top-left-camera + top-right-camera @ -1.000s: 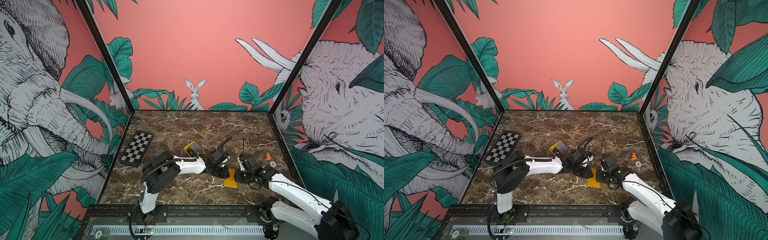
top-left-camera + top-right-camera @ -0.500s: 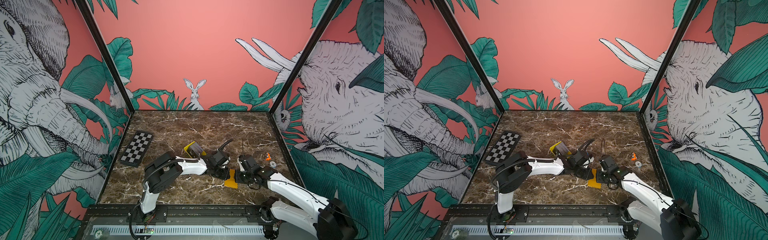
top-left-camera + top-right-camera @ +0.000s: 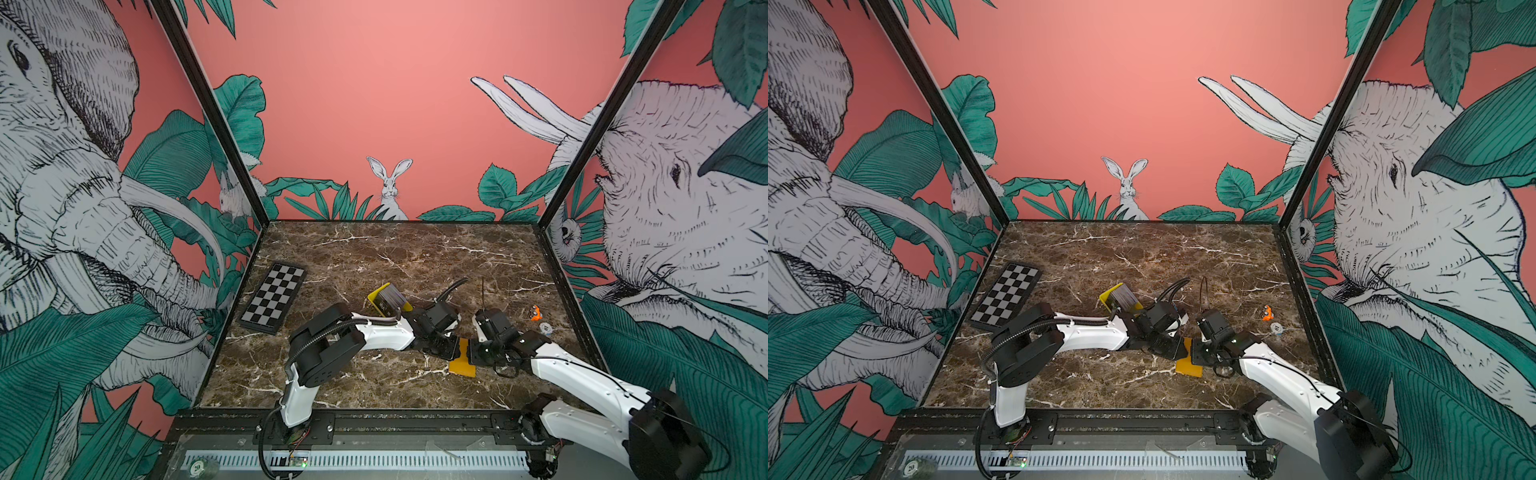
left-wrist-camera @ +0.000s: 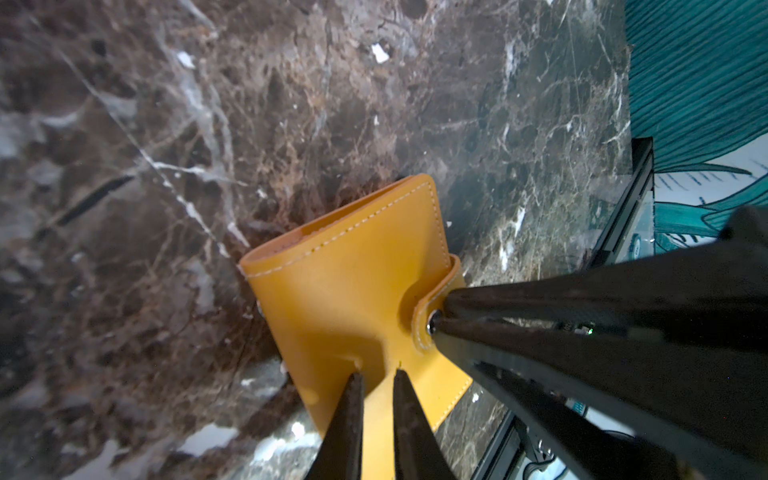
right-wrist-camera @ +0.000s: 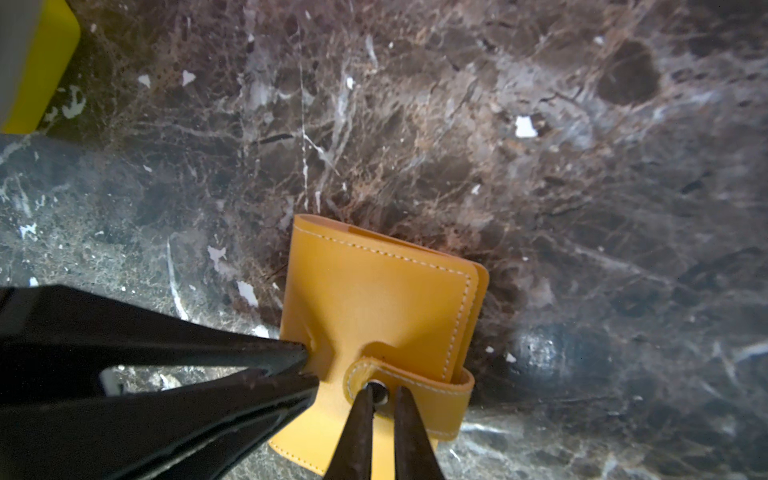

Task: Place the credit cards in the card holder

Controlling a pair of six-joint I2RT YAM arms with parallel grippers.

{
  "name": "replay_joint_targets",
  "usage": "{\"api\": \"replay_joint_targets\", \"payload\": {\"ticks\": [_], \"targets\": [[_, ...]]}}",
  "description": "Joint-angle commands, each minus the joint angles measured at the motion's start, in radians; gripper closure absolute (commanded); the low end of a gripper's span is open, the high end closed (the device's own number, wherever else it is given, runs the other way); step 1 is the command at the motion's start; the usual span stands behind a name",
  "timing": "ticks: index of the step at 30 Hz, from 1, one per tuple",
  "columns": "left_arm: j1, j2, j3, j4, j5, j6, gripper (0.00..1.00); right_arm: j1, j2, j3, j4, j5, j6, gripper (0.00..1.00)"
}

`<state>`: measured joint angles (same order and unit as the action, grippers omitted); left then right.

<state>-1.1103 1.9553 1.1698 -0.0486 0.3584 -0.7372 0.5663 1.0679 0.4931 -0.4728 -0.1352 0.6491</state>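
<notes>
Left of the closed orange-yellow leather card holder [image 3: 462,365] on the marble desk [image 3: 374,257], grey-edged credit cards [image 3: 1124,298] sit in a bright yellow plastic tray [image 3: 1109,296]. The left jaws, narrow, press the holder's cover, grip unclear. The right jaws pinch its snap tab [image 5: 415,386].

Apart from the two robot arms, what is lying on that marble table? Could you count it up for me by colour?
Yellow or orange: 3 (tray, card holder, small orange piece)
Black and white: 1 (checkerboard plate)
Grey: 2 (stack of cards standing in the tray, small round piece)
Total: 6
</notes>
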Motion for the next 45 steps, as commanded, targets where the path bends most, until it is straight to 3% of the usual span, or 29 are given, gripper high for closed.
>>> {"api": "replay_joint_targets", "payload": {"ticks": [1, 17, 45], "targets": [[-0.012, 0.016, -0.012, -0.002, -0.005, -0.004, 0.84, -0.005, 0.006, -0.004, 0.013, -0.003, -0.012, 0.87], [-0.014, 0.015, -0.02, 0.002, -0.007, -0.004, 0.84, -0.006, -0.089, 0.045, -0.117, 0.043, -0.029, 0.86], [-0.024, 0.019, -0.022, 0.014, -0.005, -0.011, 0.87, -0.022, 0.032, 0.07, -0.056, 0.024, -0.077, 0.86]]}}
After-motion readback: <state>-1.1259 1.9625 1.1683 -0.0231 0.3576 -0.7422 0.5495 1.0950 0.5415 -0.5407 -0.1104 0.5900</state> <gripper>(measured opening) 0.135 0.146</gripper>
